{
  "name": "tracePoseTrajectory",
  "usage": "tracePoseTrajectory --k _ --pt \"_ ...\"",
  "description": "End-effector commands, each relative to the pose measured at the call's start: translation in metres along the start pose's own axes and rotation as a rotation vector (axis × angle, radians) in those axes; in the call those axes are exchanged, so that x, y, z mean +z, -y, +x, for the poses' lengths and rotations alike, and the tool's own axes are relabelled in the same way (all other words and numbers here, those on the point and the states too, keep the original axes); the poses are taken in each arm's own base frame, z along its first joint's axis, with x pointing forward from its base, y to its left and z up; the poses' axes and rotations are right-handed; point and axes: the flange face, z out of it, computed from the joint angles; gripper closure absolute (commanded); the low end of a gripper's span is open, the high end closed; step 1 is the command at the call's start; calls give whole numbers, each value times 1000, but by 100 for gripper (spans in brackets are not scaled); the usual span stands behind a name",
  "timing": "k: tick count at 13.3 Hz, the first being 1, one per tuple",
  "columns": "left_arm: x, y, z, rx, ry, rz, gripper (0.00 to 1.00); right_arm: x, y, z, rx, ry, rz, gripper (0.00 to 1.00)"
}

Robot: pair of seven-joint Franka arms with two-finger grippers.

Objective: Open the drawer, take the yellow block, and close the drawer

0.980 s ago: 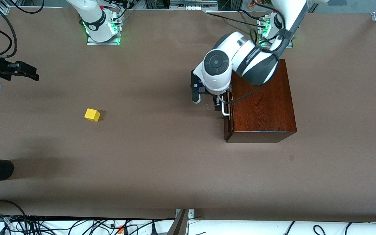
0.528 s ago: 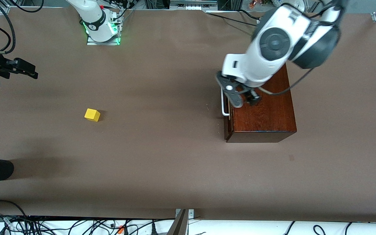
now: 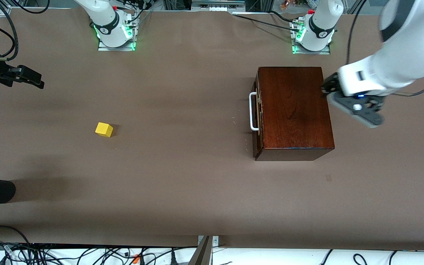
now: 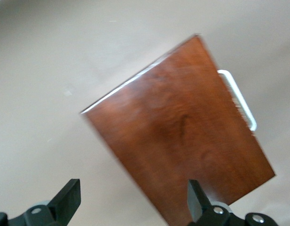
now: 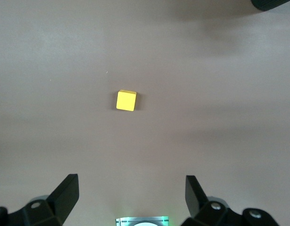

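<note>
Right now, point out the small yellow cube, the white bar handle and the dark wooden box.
small yellow cube (image 3: 104,129), front view, top face
white bar handle (image 3: 251,111), front view, long bar
dark wooden box (image 3: 293,106), front view, lid centre

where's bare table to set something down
Widest bare stretch: between the block and the drawer handle. Also the strip nearer the camera than the box. Crowded only at the box's end, under the left tool.
</note>
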Motion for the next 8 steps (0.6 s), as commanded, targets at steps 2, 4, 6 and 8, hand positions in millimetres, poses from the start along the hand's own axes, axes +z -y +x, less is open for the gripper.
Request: tracePoseTrajectory --k 2,4,6,8 --pt "-20 40 -53 -202 -59 18 0 -2 -5 -6 11 -7 2 0" --pt "-20 51 -72 -383 -93 24 0 -1 -5 -5 11 -5 4 0" --pt "-20 64 -84 -493 -102 24 0 -2 -3 -5 8 -7 3 0" --pt "-21 63 -86 -488 -87 55 0 -1 -3 -4 8 -7 3 0"
